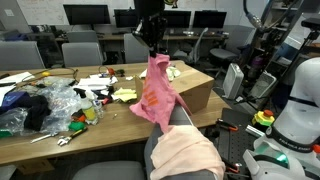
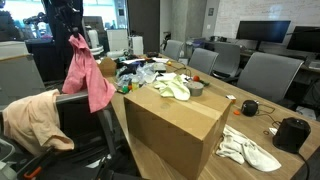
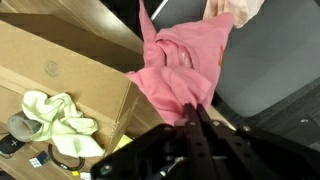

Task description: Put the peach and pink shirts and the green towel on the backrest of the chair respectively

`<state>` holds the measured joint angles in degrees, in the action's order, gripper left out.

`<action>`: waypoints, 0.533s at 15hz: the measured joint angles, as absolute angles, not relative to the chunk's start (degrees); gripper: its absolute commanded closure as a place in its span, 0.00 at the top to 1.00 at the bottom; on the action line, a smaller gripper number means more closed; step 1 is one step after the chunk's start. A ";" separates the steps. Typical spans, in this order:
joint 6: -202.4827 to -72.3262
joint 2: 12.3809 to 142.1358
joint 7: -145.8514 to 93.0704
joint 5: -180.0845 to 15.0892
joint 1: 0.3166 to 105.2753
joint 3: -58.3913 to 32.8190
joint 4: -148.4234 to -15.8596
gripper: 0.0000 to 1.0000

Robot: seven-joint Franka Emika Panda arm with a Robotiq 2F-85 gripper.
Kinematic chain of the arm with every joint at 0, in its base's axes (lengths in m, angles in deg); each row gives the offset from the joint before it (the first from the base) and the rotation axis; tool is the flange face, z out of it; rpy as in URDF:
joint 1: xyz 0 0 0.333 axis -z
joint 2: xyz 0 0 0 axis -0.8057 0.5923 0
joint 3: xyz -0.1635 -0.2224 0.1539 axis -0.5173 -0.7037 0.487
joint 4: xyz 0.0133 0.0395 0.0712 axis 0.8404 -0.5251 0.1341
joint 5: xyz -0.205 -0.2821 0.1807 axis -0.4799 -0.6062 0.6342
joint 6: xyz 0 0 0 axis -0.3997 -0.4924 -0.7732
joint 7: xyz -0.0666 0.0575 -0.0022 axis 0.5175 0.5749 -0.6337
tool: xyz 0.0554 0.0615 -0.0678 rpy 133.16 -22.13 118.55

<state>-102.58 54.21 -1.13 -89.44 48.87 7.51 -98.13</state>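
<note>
1 pink shirt (image 1: 155,92) hangs pinched under tool (image 1: 151,48).

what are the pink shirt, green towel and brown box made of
The pink shirt looks like soft matte knit, likely cotton: it hangs in loose folds. The green towel looks thicker, maybe terry: a puffy crumpled heap. The box looks like matte brown cardboard: flat panels, sharp edges.
</note>
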 measured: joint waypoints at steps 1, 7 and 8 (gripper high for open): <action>-101.76 55.38 -1.12 -89.67 48.30 7.51 -96.53 0.01; -97.10 60.31 -1.08 -90.90 43.77 7.56 -88.30 0.01; -96.44 60.90 -1.07 -91.25 43.00 7.57 -87.32 0.01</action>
